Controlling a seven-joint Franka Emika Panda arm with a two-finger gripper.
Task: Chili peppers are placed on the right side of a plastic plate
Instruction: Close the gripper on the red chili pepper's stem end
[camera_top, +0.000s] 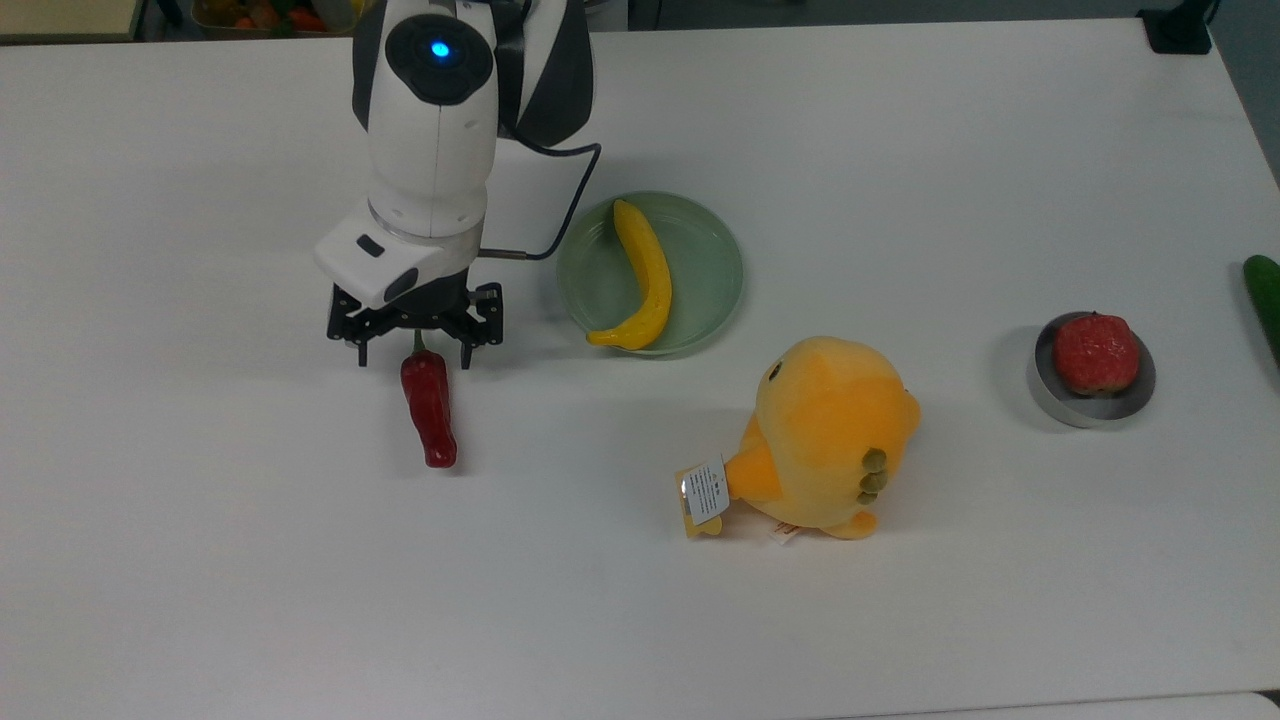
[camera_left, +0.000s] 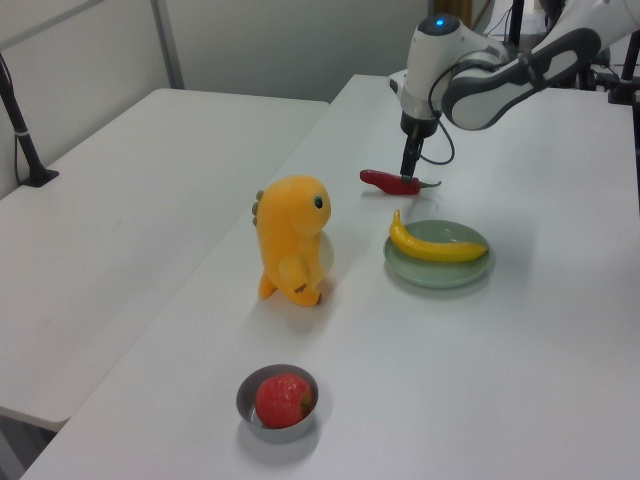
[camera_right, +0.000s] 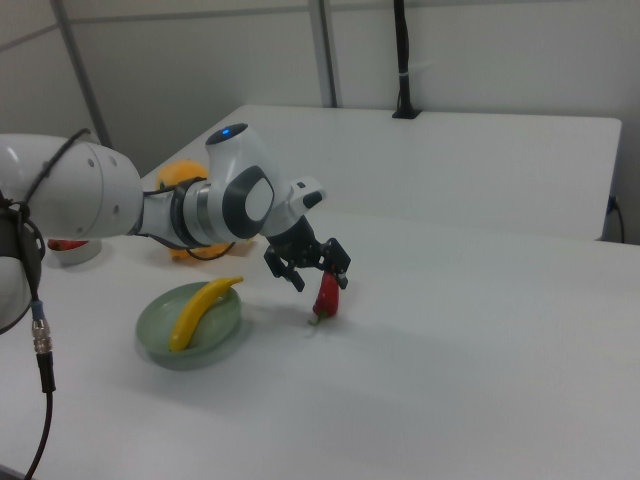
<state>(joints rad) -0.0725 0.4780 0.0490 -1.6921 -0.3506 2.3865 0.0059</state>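
Observation:
The chili pepper (camera_top: 428, 410) lies flat on the white table, dark red and glossy, with its green stem pointing toward the arm; it also appears as the chili pepper (camera_left: 390, 182) and the chili pepper (camera_right: 327, 293). My gripper (camera_top: 413, 358) is open and low over its stem end, one finger on each side, nothing clamped. The same gripper (camera_left: 408, 178) and gripper (camera_right: 318, 283) hang just above the pepper. The pale-green plastic plate (camera_top: 708, 268) sits to the top view's right of the pepper and holds a yellow banana (camera_top: 645, 275). I also see the plate (camera_left: 440, 281) and the plate (camera_right: 215, 338).
An orange plush toy (camera_top: 830, 435) stands below and right of the plate in the top view. A grey metal dish (camera_top: 1040, 395) with a round red fruit (camera_top: 1096, 353) sits farther right. A green object (camera_top: 1265, 300) touches the top view's right edge.

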